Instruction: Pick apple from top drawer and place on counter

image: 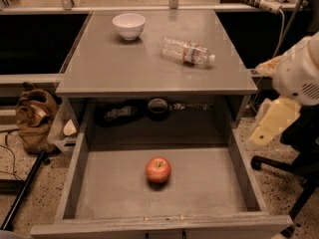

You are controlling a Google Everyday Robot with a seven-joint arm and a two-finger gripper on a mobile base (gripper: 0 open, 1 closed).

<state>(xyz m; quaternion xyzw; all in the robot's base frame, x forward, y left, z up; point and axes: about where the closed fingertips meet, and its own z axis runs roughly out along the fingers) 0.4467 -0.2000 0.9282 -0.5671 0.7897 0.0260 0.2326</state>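
Note:
The red apple (158, 170) with yellowish patches lies in the middle of the open top drawer (99, 193), stem dimple up. The grey counter (149, 68) is above and behind the drawer. My arm comes in from the right edge. Its pale gripper (273, 123) hangs outside the drawer's right wall, above floor level, well to the right of the apple and a little farther back. It touches nothing.
A white bowl (129, 25) stands at the counter's back left and a clear plastic bottle (186, 50) lies on its side at the back right. Dark items sit in the cabinet recess (157, 108). A brown bag (35, 116) is on the floor at left, a chair base (289, 166) at right.

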